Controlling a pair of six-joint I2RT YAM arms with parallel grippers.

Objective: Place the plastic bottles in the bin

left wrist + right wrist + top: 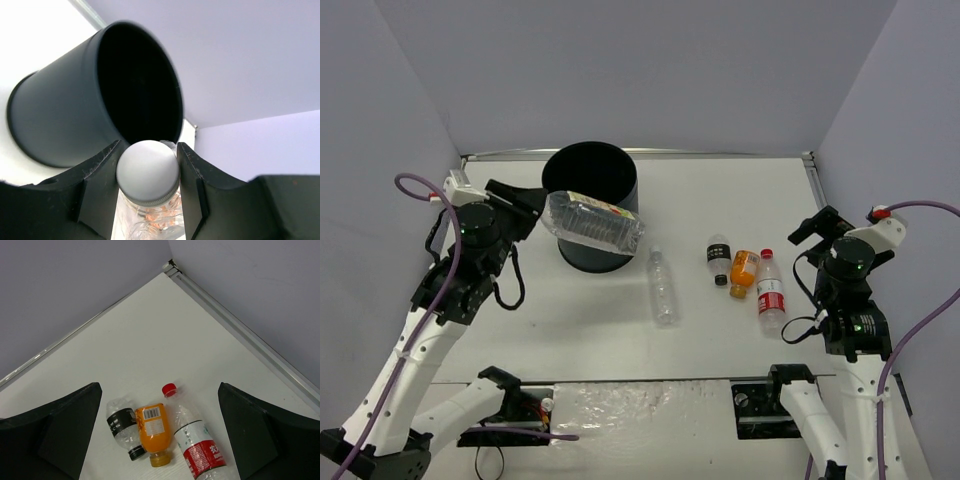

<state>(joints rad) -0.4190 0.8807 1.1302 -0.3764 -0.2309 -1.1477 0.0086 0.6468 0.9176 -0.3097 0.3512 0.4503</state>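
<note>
My left gripper (pixel 535 212) is shut on the white-capped neck of the fat clear bottle (pixel 594 222), holding it level across the front rim of the black bin (pixel 590 175). In the left wrist view the cap (pixel 148 172) sits between my fingers (pixel 100 175), with the bin's mouth (pixel 135 85) just beyond. The slim clear bottle (pixel 663 285) lies on the table right of the bin. The black-labelled bottle (pixel 718 258), orange bottle (pixel 744 272) and red-labelled bottle (pixel 770 290) lie side by side; they also show in the right wrist view (pixel 122 427) (pixel 154 430) (pixel 197 445). My right gripper (pixel 818 228) is open and empty above them.
White table (pixel 720 190) closed in by grey walls, with a metal rail (pixel 235 325) along the back and right edges. A sheet of clear plastic (pixel 640 405) lies at the near edge between the arm bases.
</note>
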